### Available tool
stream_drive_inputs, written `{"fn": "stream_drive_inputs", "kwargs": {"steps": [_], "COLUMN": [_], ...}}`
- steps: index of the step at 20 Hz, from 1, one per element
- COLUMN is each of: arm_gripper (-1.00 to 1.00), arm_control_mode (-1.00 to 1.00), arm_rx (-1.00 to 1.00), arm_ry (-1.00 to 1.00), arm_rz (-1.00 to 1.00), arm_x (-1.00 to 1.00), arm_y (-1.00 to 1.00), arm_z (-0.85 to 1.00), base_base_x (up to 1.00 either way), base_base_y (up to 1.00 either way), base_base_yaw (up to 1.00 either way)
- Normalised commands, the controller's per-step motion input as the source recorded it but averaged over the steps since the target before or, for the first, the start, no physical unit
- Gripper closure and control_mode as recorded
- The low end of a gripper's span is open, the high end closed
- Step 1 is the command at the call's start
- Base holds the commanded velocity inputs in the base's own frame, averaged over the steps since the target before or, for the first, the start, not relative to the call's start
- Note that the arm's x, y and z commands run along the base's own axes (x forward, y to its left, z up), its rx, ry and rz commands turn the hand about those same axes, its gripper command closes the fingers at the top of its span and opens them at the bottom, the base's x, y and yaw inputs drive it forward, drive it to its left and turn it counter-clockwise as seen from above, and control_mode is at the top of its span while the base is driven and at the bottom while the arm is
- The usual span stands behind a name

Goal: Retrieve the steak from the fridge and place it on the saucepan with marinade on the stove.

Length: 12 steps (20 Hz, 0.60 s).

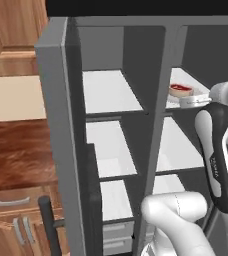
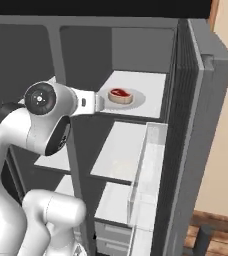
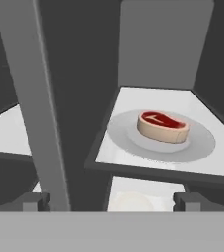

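Fridge [image 1: 61, 100] doors open. Steak [image 3: 163, 126] lies on round grey plate [image 3: 202, 142], on top white shelf [image 3: 148, 96] in right compartment of fridge. Gripper [image 3: 111, 201] fingers spread wide, nothing between, in front of shelf edge, apart from steak.

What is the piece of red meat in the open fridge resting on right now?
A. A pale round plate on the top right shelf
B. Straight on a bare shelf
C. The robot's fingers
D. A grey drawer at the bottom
A: the steak lies on a pale round plate on the fridge's top right shelf, while the open gripper is short of it.
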Motion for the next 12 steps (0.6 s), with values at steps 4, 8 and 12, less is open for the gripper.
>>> {"fn": "stream_drive_inputs", "kwargs": {"steps": [4, 8, 12], "arm_gripper": [-1.0, -1.0, -1.0], "arm_control_mode": [1.0, 1.0, 1.0], "arm_rx": [0.0, 0.0, 0.0], "arm_ry": [0.0, 0.0, 0.0], "arm_rz": [0.0, 0.0, 0.0], "arm_x": [0.0, 0.0, 0.0], "arm_y": [0.0, 0.0, 0.0], "arm_z": [0.0, 0.0, 0.0], "base_base_x": [0.01, 0.0, 0.15], "base_base_y": [-1.0, -0.92, 0.03], "base_base_yaw": [-0.01, -0.11, -0.09]}}
